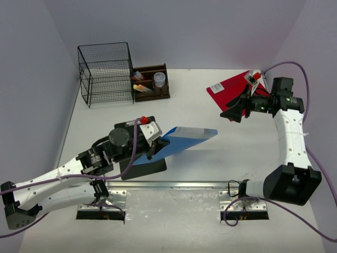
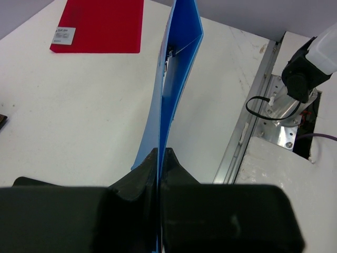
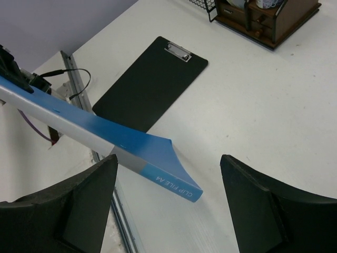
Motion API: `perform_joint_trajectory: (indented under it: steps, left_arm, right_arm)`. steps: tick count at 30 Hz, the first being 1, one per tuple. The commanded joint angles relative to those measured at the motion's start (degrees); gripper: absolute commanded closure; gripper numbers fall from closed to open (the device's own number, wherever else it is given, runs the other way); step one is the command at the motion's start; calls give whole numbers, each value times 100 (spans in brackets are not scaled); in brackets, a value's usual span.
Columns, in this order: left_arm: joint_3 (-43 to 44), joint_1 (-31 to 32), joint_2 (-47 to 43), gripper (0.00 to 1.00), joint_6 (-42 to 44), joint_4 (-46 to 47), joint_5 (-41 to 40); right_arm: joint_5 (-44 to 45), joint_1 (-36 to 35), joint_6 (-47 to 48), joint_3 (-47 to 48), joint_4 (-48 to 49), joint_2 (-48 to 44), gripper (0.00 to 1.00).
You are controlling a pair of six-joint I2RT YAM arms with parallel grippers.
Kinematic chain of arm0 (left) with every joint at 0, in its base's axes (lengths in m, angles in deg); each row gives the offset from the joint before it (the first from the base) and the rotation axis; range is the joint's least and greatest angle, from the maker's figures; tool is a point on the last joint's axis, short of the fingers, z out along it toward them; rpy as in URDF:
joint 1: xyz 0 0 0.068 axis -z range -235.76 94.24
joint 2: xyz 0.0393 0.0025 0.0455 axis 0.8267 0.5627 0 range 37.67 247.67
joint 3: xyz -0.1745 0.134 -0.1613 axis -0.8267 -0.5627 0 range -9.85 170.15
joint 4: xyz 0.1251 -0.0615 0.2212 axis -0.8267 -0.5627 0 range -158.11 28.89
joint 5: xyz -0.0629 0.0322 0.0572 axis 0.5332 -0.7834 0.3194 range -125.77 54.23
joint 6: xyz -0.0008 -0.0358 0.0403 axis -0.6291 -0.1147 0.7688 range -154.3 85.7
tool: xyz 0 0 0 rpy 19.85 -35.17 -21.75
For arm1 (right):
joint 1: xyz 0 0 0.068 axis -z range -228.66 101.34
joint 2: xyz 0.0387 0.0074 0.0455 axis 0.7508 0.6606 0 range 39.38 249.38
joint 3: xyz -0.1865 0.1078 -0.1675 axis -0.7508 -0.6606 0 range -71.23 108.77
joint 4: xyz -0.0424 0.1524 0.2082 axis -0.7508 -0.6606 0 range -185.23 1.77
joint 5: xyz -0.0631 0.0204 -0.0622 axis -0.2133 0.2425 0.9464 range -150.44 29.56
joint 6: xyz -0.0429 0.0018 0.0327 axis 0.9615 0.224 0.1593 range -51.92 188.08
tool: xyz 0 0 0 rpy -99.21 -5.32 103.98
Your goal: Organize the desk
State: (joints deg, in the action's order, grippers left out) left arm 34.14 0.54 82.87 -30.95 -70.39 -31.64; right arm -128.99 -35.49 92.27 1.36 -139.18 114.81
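Item: blue plastic clip-file folder (image 1: 185,139), pinched by L gripper (image 2: 158,158) over white matte desk (image 1: 210,166); R gripper (image 1: 233,112) spread wide, empty, at 2 o'clock.

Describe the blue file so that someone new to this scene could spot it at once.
Start at the middle of the white desk. The blue file is held up off it, pinched in the left tool; the red folder and the black clipboard both lie flat.

on the desk (image 1: 226,158): wire basket (image 1: 105,74) far left, organizer (image 1: 151,83) just right of it, flat folder (image 1: 230,88) far right, clipboard (image 3: 152,84) near left, clip file (image 1: 184,139) raised mid-desk, partly over the clipboard, well apart from the folder.
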Motion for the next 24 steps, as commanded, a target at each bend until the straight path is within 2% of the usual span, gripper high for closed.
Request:
perform_joint_trajectory:
  steps: [1,11,16,24]
  left_arm:
    - [117,-92,-147,100,-254,257,285]
    - [83,-181,-187,100,-282,198,246]
    - [83,-224,-196,100,-374,198,246]
    - [94,-268,-229,100,-451,129,263]
  right_arm:
    - [-363,19,548,-174,216,-287,21]
    - [-475,19,1190,-509,-50,-450,21]
    - [-536,19,2069,-577,-573,-484,21]
    - [-562,19,2910,-861,-728,-591,20]
